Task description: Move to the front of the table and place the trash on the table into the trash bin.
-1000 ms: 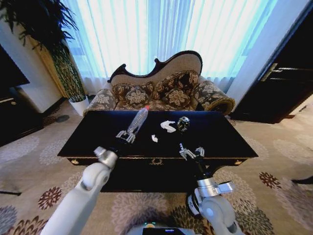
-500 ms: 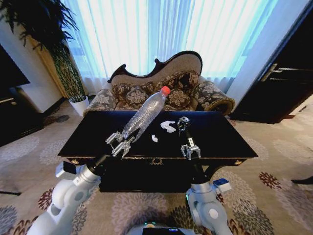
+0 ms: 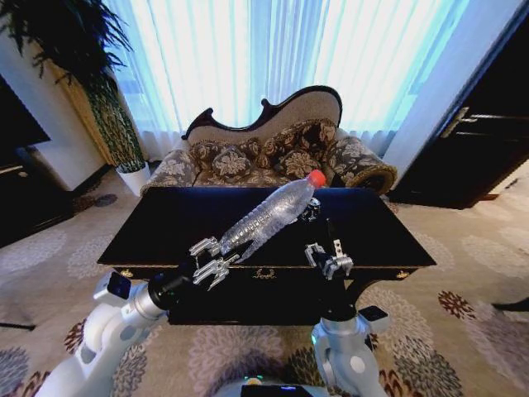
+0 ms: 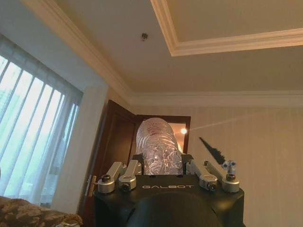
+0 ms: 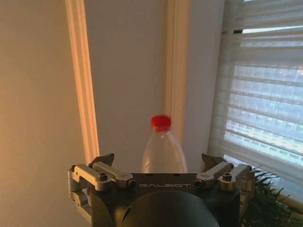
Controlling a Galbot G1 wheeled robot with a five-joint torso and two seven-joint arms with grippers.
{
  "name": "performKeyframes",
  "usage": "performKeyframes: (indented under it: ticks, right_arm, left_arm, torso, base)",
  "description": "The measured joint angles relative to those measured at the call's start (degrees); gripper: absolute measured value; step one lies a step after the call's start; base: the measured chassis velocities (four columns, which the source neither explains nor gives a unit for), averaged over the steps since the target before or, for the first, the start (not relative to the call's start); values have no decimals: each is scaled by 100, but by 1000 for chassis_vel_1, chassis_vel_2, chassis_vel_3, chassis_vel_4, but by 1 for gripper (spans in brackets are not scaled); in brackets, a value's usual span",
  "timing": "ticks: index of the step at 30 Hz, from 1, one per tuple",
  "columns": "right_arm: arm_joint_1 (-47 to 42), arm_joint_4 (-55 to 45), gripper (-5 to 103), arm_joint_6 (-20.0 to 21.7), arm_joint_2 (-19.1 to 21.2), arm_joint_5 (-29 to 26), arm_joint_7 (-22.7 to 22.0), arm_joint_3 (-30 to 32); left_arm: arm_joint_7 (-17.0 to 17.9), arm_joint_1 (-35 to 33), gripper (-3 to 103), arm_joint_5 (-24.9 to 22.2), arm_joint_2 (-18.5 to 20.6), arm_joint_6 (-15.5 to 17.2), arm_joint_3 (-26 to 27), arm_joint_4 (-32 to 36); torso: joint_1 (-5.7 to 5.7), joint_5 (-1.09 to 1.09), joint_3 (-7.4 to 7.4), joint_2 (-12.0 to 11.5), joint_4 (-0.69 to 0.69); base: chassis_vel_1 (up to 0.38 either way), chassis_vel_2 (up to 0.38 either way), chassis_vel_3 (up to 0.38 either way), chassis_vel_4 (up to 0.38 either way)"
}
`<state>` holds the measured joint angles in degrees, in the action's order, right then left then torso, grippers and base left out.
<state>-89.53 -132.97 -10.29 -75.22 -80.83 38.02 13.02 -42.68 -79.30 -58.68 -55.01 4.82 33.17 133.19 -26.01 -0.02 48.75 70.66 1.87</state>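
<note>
The left gripper (image 3: 212, 259) is clamped on the base of the bottle (image 3: 269, 217), its cap end slanting up beyond the fingers and clear of the table (image 3: 165, 223) for carrying, while the right gripper (image 3: 329, 258) waits beside it, spread and empty.

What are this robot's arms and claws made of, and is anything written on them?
Both arms are smooth pale grey-white shells with black joints. The left gripper and right gripper have silver metal linkage fingers with small bolts and dark tips on black wrist housings lettered GALBOT. No loose cables show.
</note>
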Motion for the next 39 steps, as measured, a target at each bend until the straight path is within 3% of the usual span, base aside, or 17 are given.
performKeyframes:
  ticks: [10, 25, 29, 30, 33, 35, 36, 39]
  right_arm:
    - [145, 106, 100, -3, 184, 905, -237, -388]
    - [181, 118, 103, 43, 160, 1349, -810, -377]
    - [191, 146, 89, 65, 120, 1547, -1141, -377]
    - [191, 146, 89, 65, 120, 1547, -1141, -377]
    - [192, 144, 74, 64, 102, 1559, -1249, -374]
    - [192, 142, 74, 65, 101, 1559, -1253, -363]
    - [190, 132, 64, 74, 101, 1553, -1254, -330]
    - [178, 76, 58, 106, 113, 1433, -1240, -191]
  left_arm:
    - [-131, 333, 36, 262, 178, -24, -617, -284]
    - [-365, 295, 35, 697, 180, -13, -988, -438]
    - [-385, 246, 35, 729, 167, -11, -937, -385]
    - [-385, 246, 35, 729, 167, -11, -937, -385]
    - [-384, 165, 35, 733, 169, -4, -857, -288]
    - [-384, 145, 35, 736, 170, -2, -842, -267]
    - [-384, 98, 35, 743, 171, -2, -811, -233]
    - [-383, -26, 35, 812, 134, -47, -713, -165]
  torso:
    - [-1, 0, 0, -1, 0]
    - [0, 1, 0, -1, -1]
    - [0, 0, 0, -1, -1]
    - [0, 0, 0, -1, -1]
    - [0, 0, 0, -1, -1]
    - [0, 1, 0, -1, -1]
    - [0, 0, 0, -1, 0]
    - [0, 1, 0, -1, 0]
  base:
    - [0, 0, 0, 0]
    - [0, 0, 0, 0]
    - [0, 0, 0, 0]
    - [0, 0, 0, 0]
    - [0, 0, 0, 0]
    - [0, 0, 0, 0]
    - [0, 0, 0, 0]
    - [0, 0, 0, 0]
